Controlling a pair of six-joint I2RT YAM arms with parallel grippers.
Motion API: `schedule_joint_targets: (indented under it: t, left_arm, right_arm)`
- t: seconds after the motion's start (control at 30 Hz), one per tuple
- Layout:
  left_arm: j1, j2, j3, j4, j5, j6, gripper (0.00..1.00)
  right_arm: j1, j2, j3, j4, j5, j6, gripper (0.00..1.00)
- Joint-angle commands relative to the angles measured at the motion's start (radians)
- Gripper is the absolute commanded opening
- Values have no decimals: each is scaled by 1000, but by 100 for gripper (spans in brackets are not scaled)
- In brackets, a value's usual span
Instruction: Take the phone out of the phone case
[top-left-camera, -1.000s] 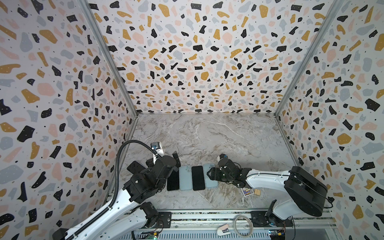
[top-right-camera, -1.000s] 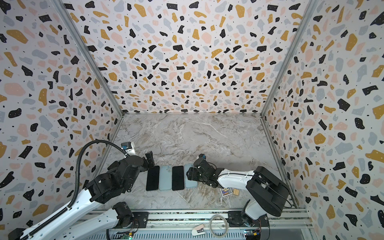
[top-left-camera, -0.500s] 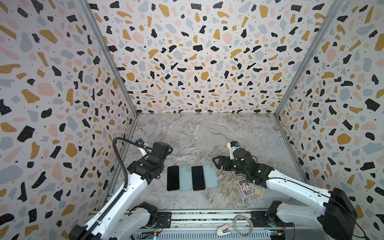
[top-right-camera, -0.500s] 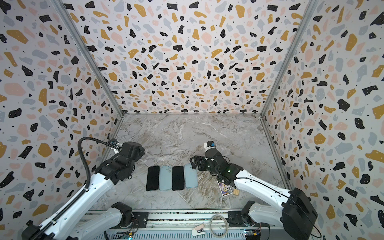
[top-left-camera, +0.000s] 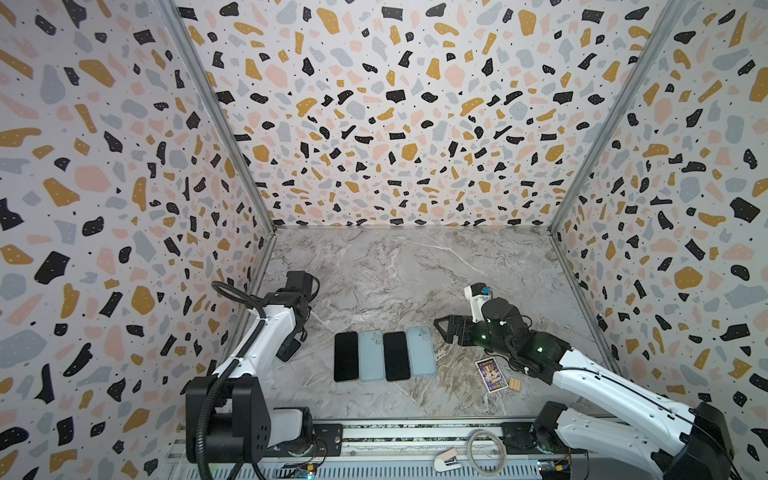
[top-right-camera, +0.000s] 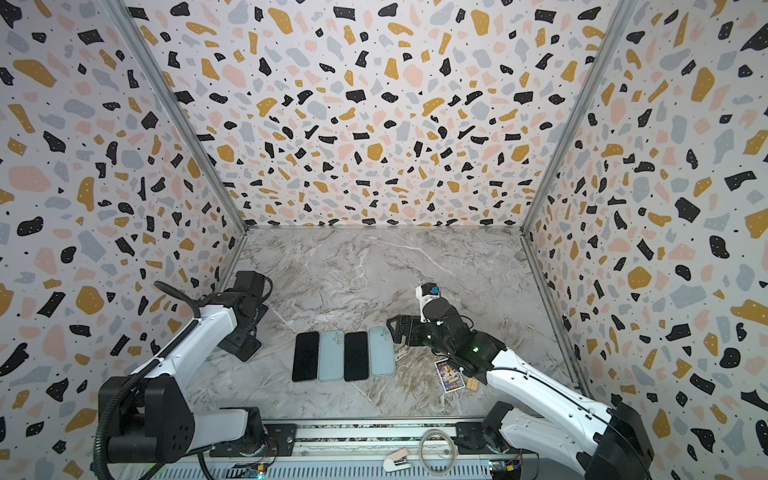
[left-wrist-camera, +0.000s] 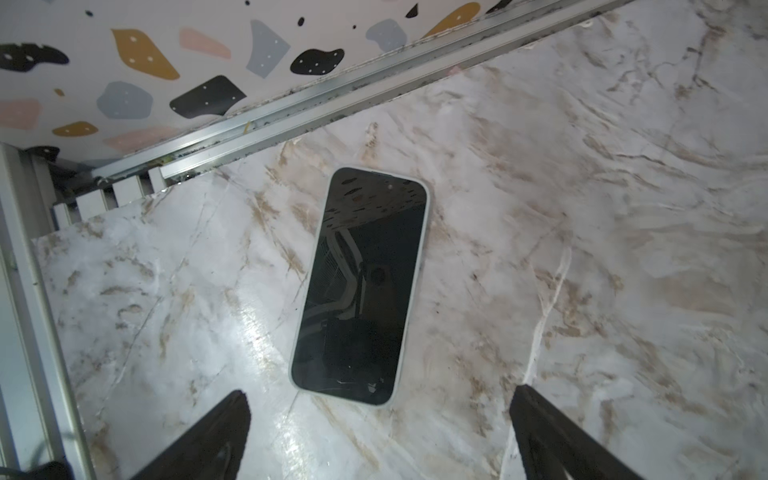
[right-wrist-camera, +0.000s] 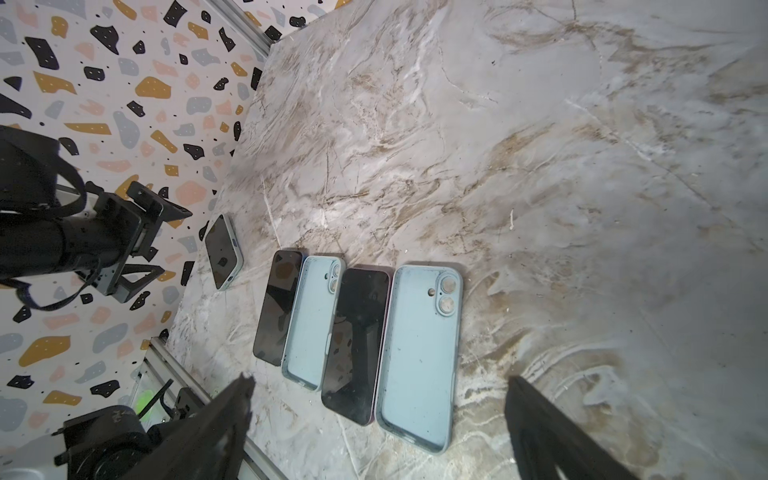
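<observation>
Now that both arms are back off the row of phones, we read this as one round wrapping up. A second ago the right claw is right down on the right empty case. Now it hangs just beside that case, well above the counter, jaws spread wide with nothing in them. So that case is let go, and the row reads left bare phone, left empty case, right bare phone, right empty case, all flat and side by side.

The left claw has swung away too, out toward the left wall. It's wide open, empty and pointing down, with the arm folded at the elbow. Right below it lies a third phone, screen up, still in its pale case, near the wall rail and apart from the row. We'd guess that one's next, so the job isn't done yet. In both top views the left arm hides part of it.
</observation>
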Motion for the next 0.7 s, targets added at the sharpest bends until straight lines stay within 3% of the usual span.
schedule_joint_targets:
  t: [0.0,0.3,0.67]
  left_arm:
    - [77,47,-20,35,110,53,100]
    - [193,246,17,25,209,179,100]
    - [200,265,15,66,230,217,100]
  right_arm:
    - [-3,-37,-13,-37,-5,2,97]
    - [-1,-56,-10,-53,3,13,98]
    - [-1,-34,4,-26,-2,12,99]
